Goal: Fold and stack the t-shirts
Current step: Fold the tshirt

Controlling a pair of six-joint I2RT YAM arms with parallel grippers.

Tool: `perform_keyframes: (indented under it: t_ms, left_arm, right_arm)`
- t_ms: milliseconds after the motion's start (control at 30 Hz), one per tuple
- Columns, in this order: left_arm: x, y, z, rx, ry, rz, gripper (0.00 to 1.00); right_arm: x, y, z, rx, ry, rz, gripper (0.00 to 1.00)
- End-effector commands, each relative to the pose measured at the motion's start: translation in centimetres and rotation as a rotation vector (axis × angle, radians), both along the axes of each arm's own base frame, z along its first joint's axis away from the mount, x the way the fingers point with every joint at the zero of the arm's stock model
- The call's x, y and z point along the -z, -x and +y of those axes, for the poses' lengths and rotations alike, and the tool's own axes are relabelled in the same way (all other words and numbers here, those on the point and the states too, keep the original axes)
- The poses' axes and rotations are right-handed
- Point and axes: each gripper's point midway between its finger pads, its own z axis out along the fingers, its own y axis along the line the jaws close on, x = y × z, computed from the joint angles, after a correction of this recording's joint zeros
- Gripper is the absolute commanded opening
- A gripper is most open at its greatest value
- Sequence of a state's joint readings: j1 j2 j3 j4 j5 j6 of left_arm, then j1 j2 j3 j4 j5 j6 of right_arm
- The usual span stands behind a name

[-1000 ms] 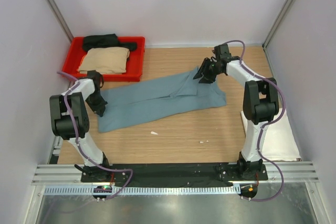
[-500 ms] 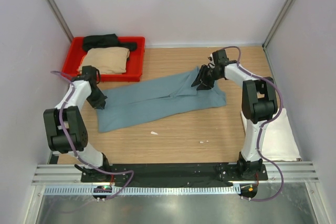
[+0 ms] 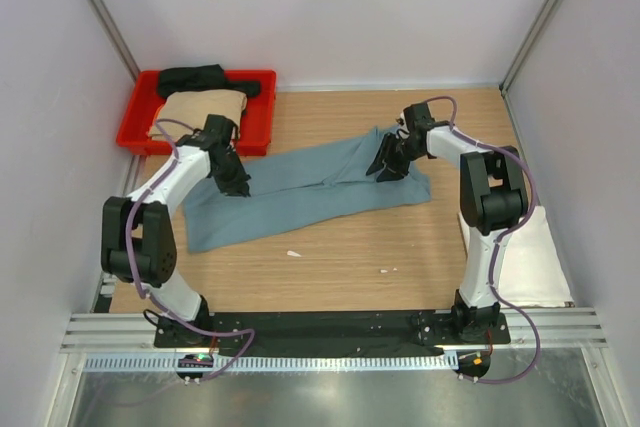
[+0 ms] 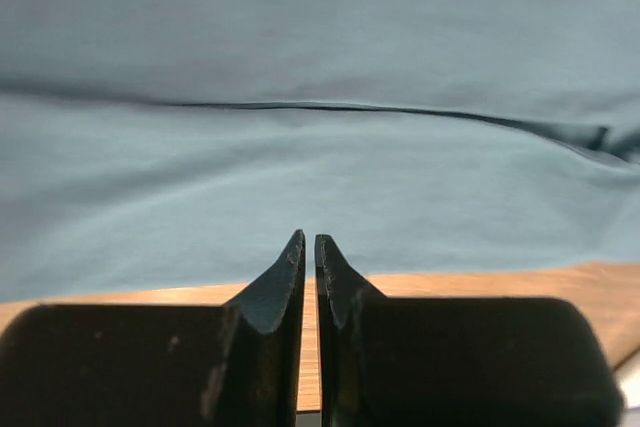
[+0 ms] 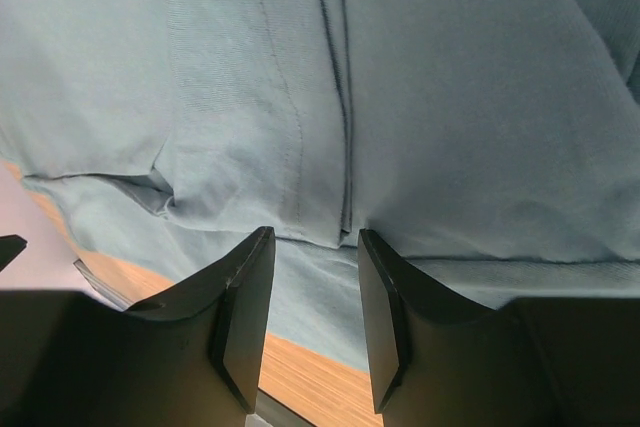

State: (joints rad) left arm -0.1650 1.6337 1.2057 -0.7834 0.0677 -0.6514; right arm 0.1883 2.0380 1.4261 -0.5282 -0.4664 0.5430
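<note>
wood table [image 3: 340,267] w/ pale walls on three sides. teal-blue t-shirt [image 3: 310,187] lies spread slantwise across the table's middle, bunched at its right end. left gripper [image 3: 238,185] is over the shirt's left part, jaws all but closed w/ nothing between. right gripper [image 3: 386,167] is at the shirt's right end, jaws partly apart over a fold. red tray [image 3: 262,137] in the far left corner holds tan t-shirt [image 3: 200,107] & black t-shirt [image 3: 195,77].
</note>
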Motion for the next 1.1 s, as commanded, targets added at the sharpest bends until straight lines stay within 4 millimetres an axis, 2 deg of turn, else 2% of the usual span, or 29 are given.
perform_keyframes:
  t_ms: [0,233,367,467,533,567,633,700,767,800,833,867,900,933,967,1033,1067]
  left_arm:
    - [-1.9,-2.4,-3.3,0.072,0.090,-0.077,0.08]
    - [-2.2,-2.8,-5.8,0.129,0.128,-0.074,0.08]
    - [-2.6,-2.8,-7.0,0.170,0.159,-0.085,0.08]
    - [-3.0,-3.2,-9.6,0.235,0.263,-0.112,0.09]
    - [-3.5,-3.8,-12.2,0.280,0.327,-0.136,0.09]
    - [-2.6,-4.0,-13.1,0.292,0.336,-0.116,0.08]
    - [-3.4,-4.8,-15.9,0.344,0.365,-0.155,0.06]
    - [-2.1,-5.2,-18.7,0.359,0.388,-0.148,0.04]
    - [-1.8,-6.1,-20.7,0.341,0.420,-0.155,0.01]
    - [-0.5,-6.3,-22.2,0.352,0.435,-0.150,0.00]
    - [-0.3,-6.8,-22.9,0.346,0.441,-0.157,0.00]
    - [0.2,-7.1,-23.4,0.339,0.440,-0.157,0.00]
    - [1.9,-7.2,-23.8,0.332,0.426,-0.129,0.00]
    - [2.3,-7.6,-23.8,0.317,0.417,-0.126,0.00]
    - [3.0,-7.8,-23.7,0.306,0.406,-0.119,0.00]
    - [4.0,-8.0,-23.7,0.295,0.396,-0.105,0.00]
    - [4.4,-8.1,-23.4,0.282,0.379,-0.106,0.00]
  right_arm:
    - [0.4,0.0,0.1,-0.012,0.003,-0.012,0.45]
    - [1.0,0.0,0.9,0.006,-0.060,0.004,0.44]
    - [0.4,-0.7,1.6,0.029,-0.104,-0.009,0.43]
    - [-0.4,-1.5,1.8,0.036,-0.110,-0.027,0.40]
    - [-0.5,-1.8,1.8,0.049,-0.116,-0.026,0.36]
    - [-0.8,-2.2,1.9,0.054,-0.123,-0.032,0.34]
    - [-1.3,-2.5,2.0,0.067,-0.140,-0.033,0.28]
    - [-1.7,-2.8,2.0,0.080,-0.150,-0.038,0.20]
    - [-2.3,-2.9,2.0,0.097,-0.156,-0.046,0.16]
    - [-2.4,-2.9,1.9,0.111,-0.154,-0.047,0.14]
    - [-2.7,-3.0,1.9,0.128,-0.160,-0.046,0.13]
    - [-3.1,-2.6,1.9,0.138,-0.167,-0.048,0.12]
    - [-3.3,-2.5,1.8,0.149,-0.168,-0.047,0.10]
    - [-2.8,-1.8,1.7,0.174,-0.171,-0.018,0.09]
    - [-3.7,-1.7,1.7,0.184,-0.181,-0.037,0.09]
    - [-3.8,-1.1,1.5,0.207,-0.179,-0.037,0.07]
    - [-3.2,-0.4,1.4,0.222,-0.176,-0.016,0.06]
